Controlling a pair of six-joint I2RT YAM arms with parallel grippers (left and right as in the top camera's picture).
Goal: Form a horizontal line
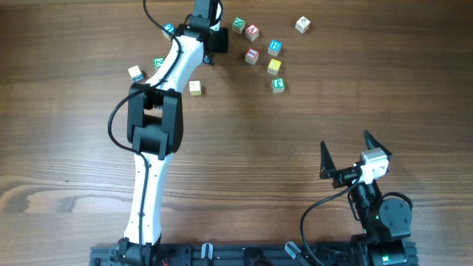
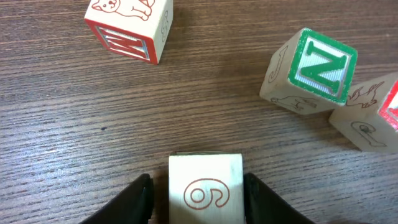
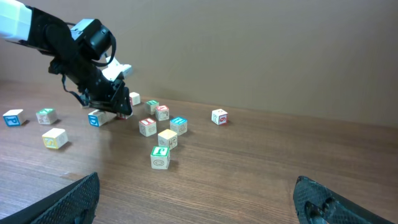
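Upper centre, overhead: left gripper [image 1: 213, 41] among loose cubes, mostly hidden under its own wrist. Bottom centre, left wrist view: numbered cube [image 2: 205, 191] bracketed by fingers [image 2: 140, 200]; clamped or merely straddled, impossible to tell. Beyond, upper left: red-lettered cube [image 2: 127, 28]. Upper right: green N cube [image 2: 314, 71] touching a cut-off neighbour [image 2: 373, 118], that pair running left to right. No horizontal line formed yet. Lower right, overhead: right gripper [image 1: 345, 140], spread wide, empty, well apart.

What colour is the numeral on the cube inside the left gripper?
Red numeral; left wrist view.
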